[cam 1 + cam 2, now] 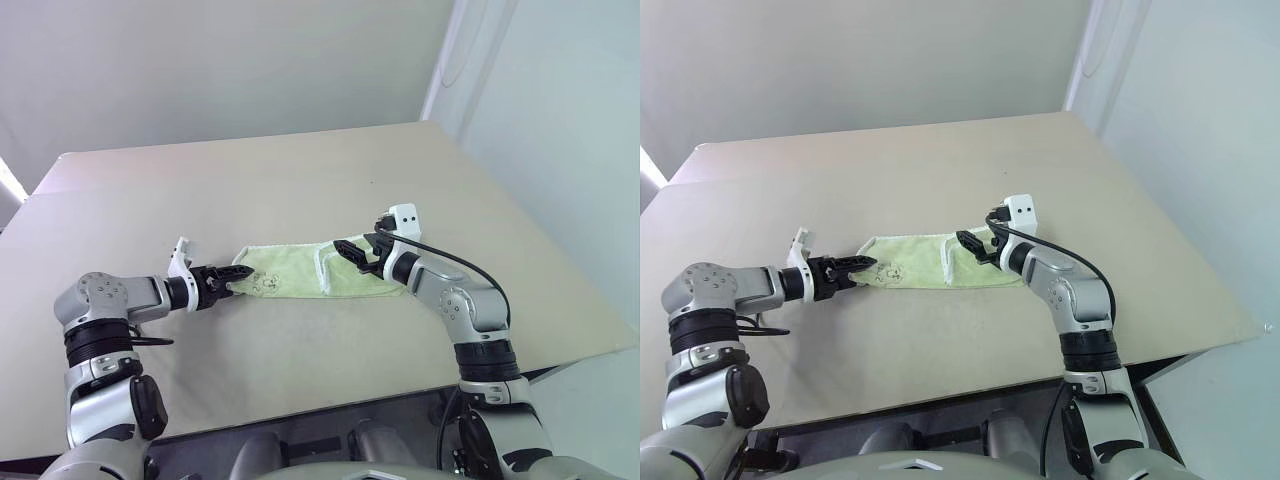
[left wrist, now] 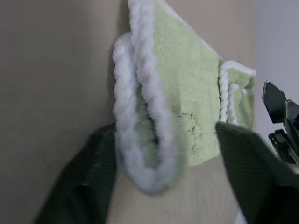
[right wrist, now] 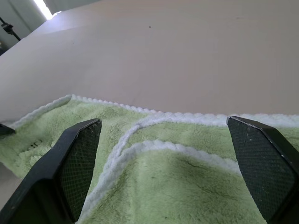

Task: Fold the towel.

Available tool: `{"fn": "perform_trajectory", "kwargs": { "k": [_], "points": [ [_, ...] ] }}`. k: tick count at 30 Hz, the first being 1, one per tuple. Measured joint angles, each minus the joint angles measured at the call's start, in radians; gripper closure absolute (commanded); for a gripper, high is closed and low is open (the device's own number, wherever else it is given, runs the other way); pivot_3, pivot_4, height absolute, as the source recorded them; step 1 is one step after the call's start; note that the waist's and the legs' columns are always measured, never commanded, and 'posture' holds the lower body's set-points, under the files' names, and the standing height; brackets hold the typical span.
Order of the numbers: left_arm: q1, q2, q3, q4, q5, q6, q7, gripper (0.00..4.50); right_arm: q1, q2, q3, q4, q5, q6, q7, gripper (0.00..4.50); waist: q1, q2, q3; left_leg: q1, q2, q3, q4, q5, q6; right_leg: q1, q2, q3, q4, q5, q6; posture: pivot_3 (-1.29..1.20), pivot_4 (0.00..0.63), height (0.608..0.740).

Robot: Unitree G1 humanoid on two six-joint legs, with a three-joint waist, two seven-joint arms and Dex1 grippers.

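Towel (image 1: 300,272) lay near the middle of the beige worktop (image 1: 300,180), already folded into a long narrow strip running left to right. Light yellow-green terry, white stitched edging; small dark logo near its left end. Toward the right end a folded layer sat on top, its white edge forming a curved ridge across the strip.

Left hand (image 1: 237,279) was at the towel's left end, pointing rightward along the strip. In the left wrist view the two black fingers (image 2: 84,182) stood on either side of the doubled white edge of the towel, with gaps visible between pads and cloth; they had not yet closed onto it.

Right hand (image 1: 355,252) sat low over the right part of the towel, pointing left. Its fingers (image 3: 70,158) were spread wide apart, the green cloth and white edging showing between them, nothing gripped.

The two hands faced each other along the towel, well apart
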Motion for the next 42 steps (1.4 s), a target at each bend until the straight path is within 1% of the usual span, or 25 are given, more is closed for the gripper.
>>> {"fn": "perform_trajectory", "kwargs": {
  "k": [2,3,5,6,7,13,17,23,28,30,36,39,42],
  "points": [
    [0.000,-0.015,-0.002,0.005,0.000,0.012,0.006,2.87,0.000,0.000,0.000,0.000,-0.001,0.000,0.000,0.00,-0.001,0.000,0.000,0.000,0.000,0.000,-0.001,0.000,0.000,-0.001,0.000,0.000,0.000,0.000,0.000,0.00,0.000,0.740],
    [0.000,-0.021,-0.002,0.006,0.000,0.014,0.009,3.18,0.000,-0.001,0.000,0.000,-0.001,0.000,0.000,0.00,-0.002,0.000,0.000,-0.001,0.000,0.000,-0.001,0.000,0.000,-0.002,0.000,0.000,0.000,0.000,0.000,0.00,0.000,0.740],
    [-0.002,-0.022,0.001,0.005,0.000,0.018,0.012,3.95,0.000,-0.001,0.000,0.000,-0.001,0.000,0.000,0.00,-0.002,0.000,0.000,-0.001,0.000,0.000,-0.002,0.000,0.000,-0.002,0.001,0.000,0.000,0.000,0.000,0.00,0.000,0.740],
    [-0.004,-0.022,0.003,0.005,0.000,0.020,0.012,4.28,0.000,-0.002,0.000,0.000,-0.002,0.000,0.000,0.00,-0.002,0.000,0.000,-0.001,0.000,0.000,-0.002,0.000,0.000,-0.002,0.001,0.000,0.000,0.000,0.000,0.00,0.000,0.740],
    [-0.009,-0.021,0.004,0.005,-0.001,0.022,0.013,4.46,0.000,-0.002,0.000,0.000,-0.004,0.000,0.000,0.00,-0.003,0.000,0.000,-0.001,0.000,0.000,-0.002,0.000,0.000,-0.002,0.001,0.000,0.000,0.000,0.000,0.00,0.000,0.740],
    [-0.017,-0.003,0.026,-0.023,-0.007,0.072,0.026,4.46,0.000,-0.016,0.012,0.000,-0.009,-0.002,0.025,0.00,-0.005,-0.001,0.000,-0.001,0.000,0.000,-0.002,0.000,0.000,-0.002,0.001,0.000,0.000,0.000,0.000,0.00,0.000,0.740],
    [-0.014,0.034,0.025,-0.077,-0.013,0.100,0.031,4.46,0.030,-0.051,0.023,-0.032,0.002,0.002,0.084,0.00,-0.006,-0.001,0.001,-0.001,0.000,0.000,-0.002,0.000,0.000,-0.002,0.001,0.000,0.000,0.000,0.000,0.00,0.000,0.740],
    [0.049,0.149,0.020,-0.118,-0.057,0.101,0.025,4.46,0.079,-0.113,0.012,-0.148,0.090,0.042,0.186,0.00,-0.027,-0.002,0.002,-0.001,0.001,-0.001,-0.003,0.000,0.000,-0.003,0.001,0.000,0.000,-0.001,0.000,0.00,0.000,0.740],
    [0.089,0.253,-0.010,-0.183,-0.099,0.098,-0.022,4.46,0.123,-0.202,0.009,-0.189,0.124,0.043,0.255,0.00,-0.030,-0.003,0.002,-0.001,0.000,0.000,-0.003,0.000,0.000,-0.003,0.001,0.000,0.000,-0.002,-0.002,0.00,0.000,0.740],
    [0.093,0.271,-0.049,-0.210,-0.097,0.084,-0.046,4.46,0.130,-0.214,0.008,-0.188,0.122,0.038,0.262,0.00,-0.029,-0.003,0.002,-0.001,0.000,0.000,-0.003,0.000,0.000,-0.003,0.001,0.000,0.000,-0.002,-0.003,0.00,0.000,0.740],
    [0.021,0.276,-0.292,-0.284,-0.087,-0.077,-0.197,4.46,0.125,-0.201,0.013,-0.171,0.087,-0.010,0.231,0.00,-0.026,-0.006,0.004,-0.001,0.000,0.001,-0.002,0.000,0.000,-0.002,0.000,0.001,-0.001,-0.002,-0.003,0.00,0.000,0.740],
    [-0.040,0.277,-0.414,-0.270,-0.057,-0.153,-0.286,4.46,0.127,-0.201,0.012,-0.169,0.085,-0.015,0.221,0.00,-0.027,-0.006,0.004,-0.002,0.000,0.001,-0.003,0.000,0.000,-0.004,0.001,0.001,-0.002,-0.002,-0.003,0.00,0.000,0.740],
    [-0.115,0.274,-0.516,-0.207,-0.012,-0.219,-0.365,4.46,0.132,-0.202,0.010,-0.170,0.079,-0.021,0.209,0.00,-0.026,-0.006,0.004,-0.005,0.000,0.001,-0.004,0.000,0.000,-0.006,0.001,0.002,-0.001,-0.001,-0.001,0.00,0.000,0.740]
  ]
}}
